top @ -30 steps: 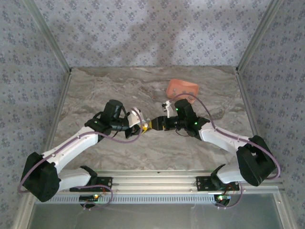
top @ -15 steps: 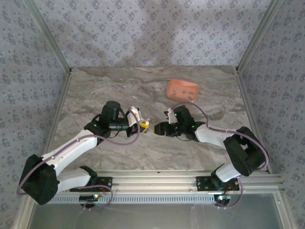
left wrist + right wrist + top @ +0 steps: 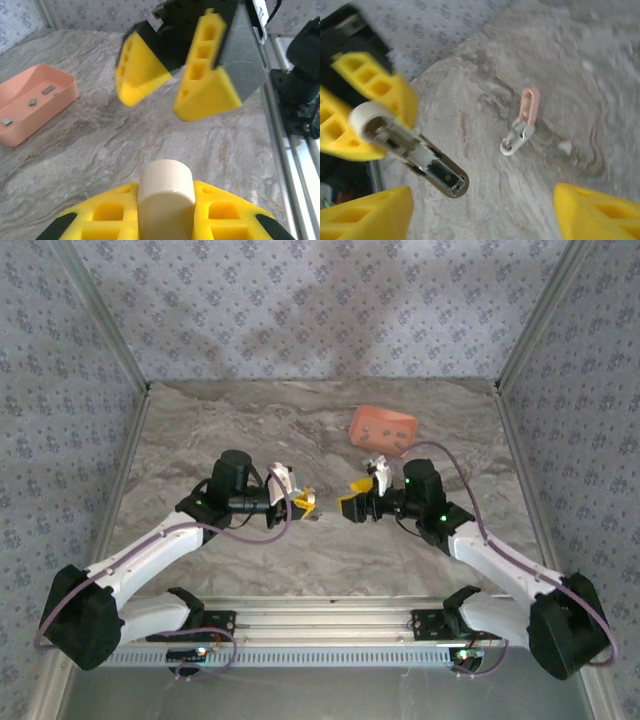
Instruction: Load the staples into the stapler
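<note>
While the stapler point(image 3: 420, 157) is clamped by the left gripper point(image 3: 304, 502), right gripper point(image 3: 356, 496) held open opposite, staples point(image 3: 48, 90) seen in tray point(image 3: 50, 109).

Top external: high behind the bases, distant. Wrist cameras: close, low, face to face (left sees right gripper point(image 3: 167, 102), right sees left gripper point(image 3: 367, 117)).

Your left arm point(image 3: 150, 545) reaches up and inward from its base, with the wrist turned toward the centre. Your left gripper point(image 3: 303, 502) points right, its yellow fingers point(image 3: 220, 220) closed tight on the stapler point(image 3: 166, 187). Your right arm point(image 3: 490, 555) mirrors it from the other side. Your right gripper point(image 3: 355, 497) points left, facing the left one nose to nose. The two are near but apart, and the right jaws stand wide open.
</note>
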